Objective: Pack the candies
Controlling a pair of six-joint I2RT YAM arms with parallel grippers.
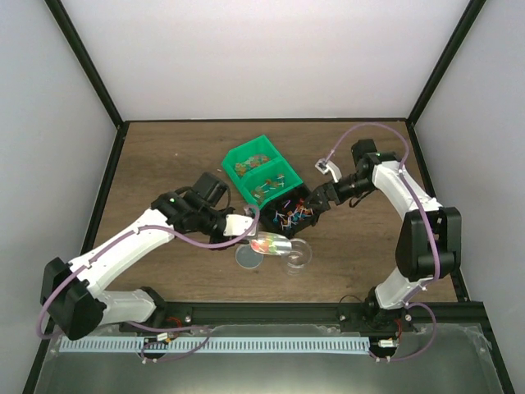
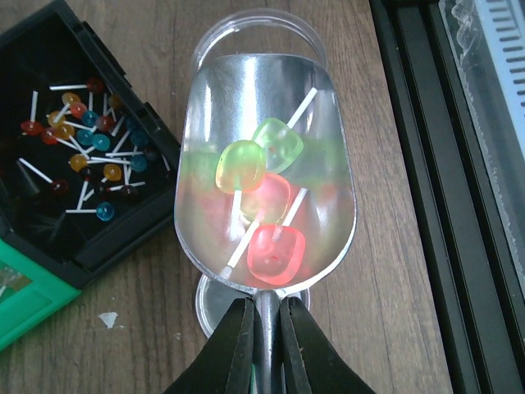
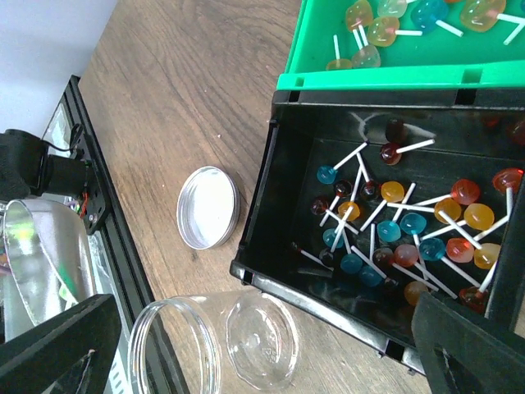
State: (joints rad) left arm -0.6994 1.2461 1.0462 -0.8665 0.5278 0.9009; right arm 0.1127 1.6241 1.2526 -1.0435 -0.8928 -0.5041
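My left gripper (image 2: 265, 328) is shut on the handle of a shiny metal scoop (image 2: 328, 164). The scoop holds several candies (image 2: 276, 253) on white sticks, coloured green, pink and red. It hangs above the wood, its tip over the rim of a clear jar (image 2: 254, 23). From above, the scoop (image 1: 272, 244) sits between the lid and the jar (image 1: 297, 257). Many small candies (image 3: 394, 226) in red, blue and orange lie in a black bin (image 3: 271, 205). My right gripper (image 3: 262, 353) is open at the bin's right edge.
A round metal lid (image 3: 209, 207) lies flat on the wood left of the black bin, partly under the scoop in the left wrist view. A green bin (image 1: 261, 171) with larger lollipops adjoins the black one behind. Black rails edge the table's near side.
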